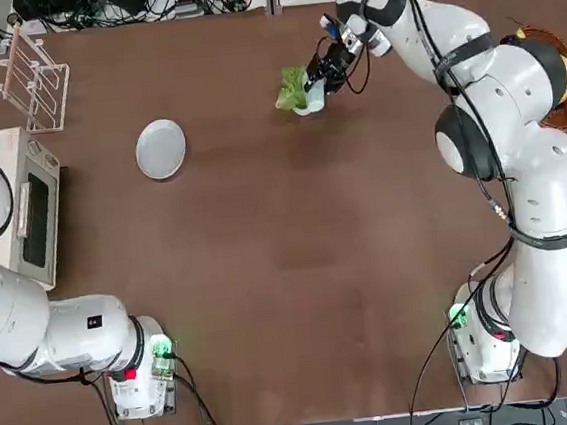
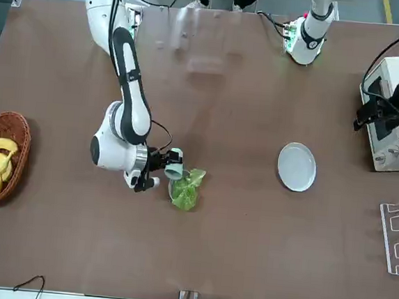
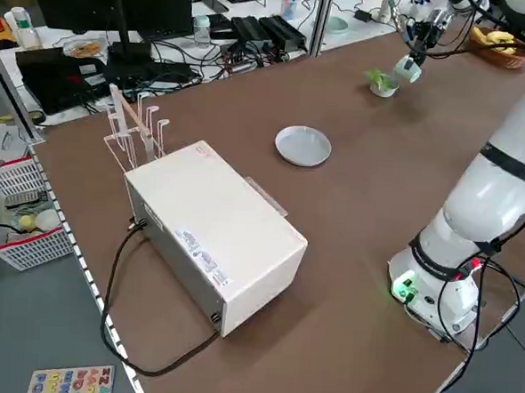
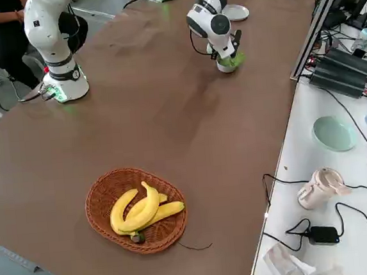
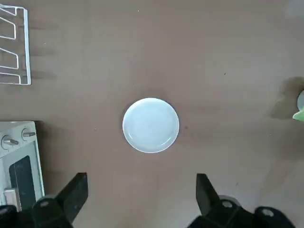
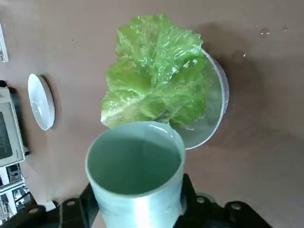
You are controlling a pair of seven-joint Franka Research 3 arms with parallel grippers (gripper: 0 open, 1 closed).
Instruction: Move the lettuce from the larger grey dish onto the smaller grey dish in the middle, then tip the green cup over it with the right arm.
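Right gripper (image 6: 135, 216) clamped on the green cup (image 6: 135, 175), cup tipped with its mouth toward the lettuce (image 6: 154, 73), lettuce resting in the smaller grey dish (image 6: 216, 111) mid-table, larger grey dish (image 1: 161, 149) well apart, left gripper (image 5: 142, 199) spread wide, holding nothing, above that dish

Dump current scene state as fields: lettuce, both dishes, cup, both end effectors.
lettuce: frilly bright-green lettuce clump lies in the small deep light-grey bowl, overhanging its rim
plate: flat round light-grey plate bare, apart from the bowl
cup: pale mint-green tumbler tilted toward the lettuce, held above it
right end effector: shut on the tumbler, beside the bowl
left end effector: open, parked high above the plate
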